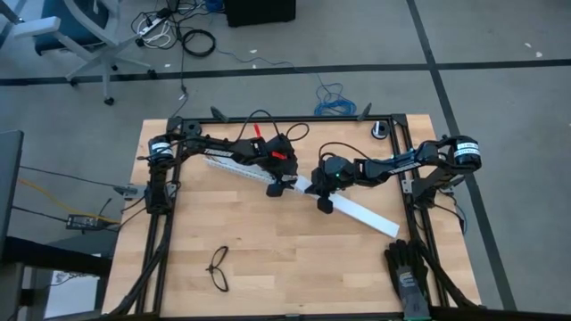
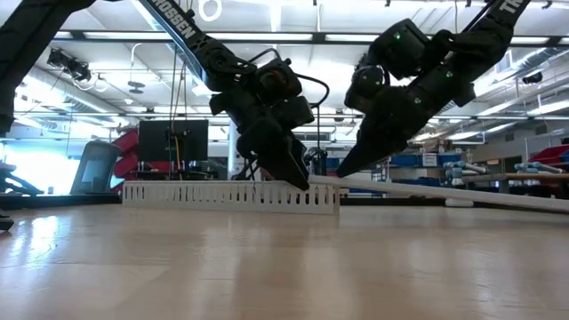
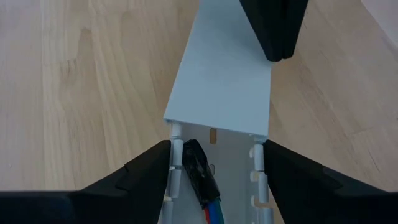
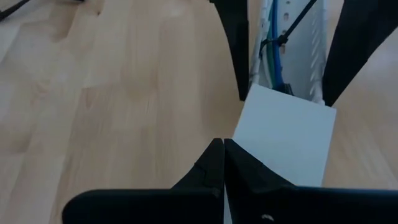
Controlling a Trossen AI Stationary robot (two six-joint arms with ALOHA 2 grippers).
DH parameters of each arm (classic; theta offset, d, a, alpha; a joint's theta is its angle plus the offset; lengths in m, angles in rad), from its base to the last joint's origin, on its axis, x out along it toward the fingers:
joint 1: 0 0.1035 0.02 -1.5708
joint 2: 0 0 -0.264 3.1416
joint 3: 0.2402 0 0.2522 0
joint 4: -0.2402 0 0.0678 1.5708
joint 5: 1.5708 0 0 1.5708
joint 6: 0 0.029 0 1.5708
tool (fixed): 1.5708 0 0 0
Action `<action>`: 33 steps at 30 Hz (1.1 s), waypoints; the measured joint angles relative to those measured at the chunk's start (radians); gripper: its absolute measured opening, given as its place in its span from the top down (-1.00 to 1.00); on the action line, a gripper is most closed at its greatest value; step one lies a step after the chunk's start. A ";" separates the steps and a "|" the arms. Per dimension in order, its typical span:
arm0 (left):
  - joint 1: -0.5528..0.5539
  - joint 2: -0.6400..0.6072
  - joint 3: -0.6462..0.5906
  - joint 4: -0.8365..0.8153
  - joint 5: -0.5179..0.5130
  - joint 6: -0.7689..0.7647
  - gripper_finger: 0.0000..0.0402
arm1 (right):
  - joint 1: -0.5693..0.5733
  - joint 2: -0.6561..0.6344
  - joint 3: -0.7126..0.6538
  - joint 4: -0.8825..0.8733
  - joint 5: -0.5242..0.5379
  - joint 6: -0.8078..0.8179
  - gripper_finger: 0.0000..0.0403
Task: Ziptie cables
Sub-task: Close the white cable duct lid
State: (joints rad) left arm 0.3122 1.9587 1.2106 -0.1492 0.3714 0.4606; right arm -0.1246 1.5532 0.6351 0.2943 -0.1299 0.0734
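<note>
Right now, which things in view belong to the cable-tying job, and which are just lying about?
Part of the job:
- cables lying in the slotted white duct
- ziptie around them
- flat white cover
- left gripper, fingers either side of the duct
- right gripper, shut, on the cover

Lying about:
- black glasses
- black gloves

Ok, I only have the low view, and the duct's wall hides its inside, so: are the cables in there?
Observer: Yes. The left wrist view shows the cables lying inside the duct, with their dark end near the cover's edge.
Operator: Where does the cover go?
Observer: The cover runs on past the duct toward the table's right front corner.
Operator: And the right gripper?
Observer: The right gripper is shut, with its tip down by the cover's side edge.
</note>
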 joint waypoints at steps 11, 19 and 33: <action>0.000 0.000 0.000 -0.002 -0.001 -0.023 -0.28 | 0.000 0.000 0.001 -0.016 0.003 -0.019 1.00; -0.006 0.000 0.000 -0.009 -0.007 -0.027 -0.38 | 0.000 0.000 0.001 -0.019 0.004 -0.015 1.00; -0.006 -0.029 0.004 0.025 0.000 -0.022 -0.60 | 0.000 0.000 0.001 -0.019 0.005 0.004 1.00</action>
State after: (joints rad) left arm 0.3058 1.9299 1.2145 -0.1245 0.3719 0.4386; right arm -0.1242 1.5532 0.6357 0.2752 -0.1246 0.0772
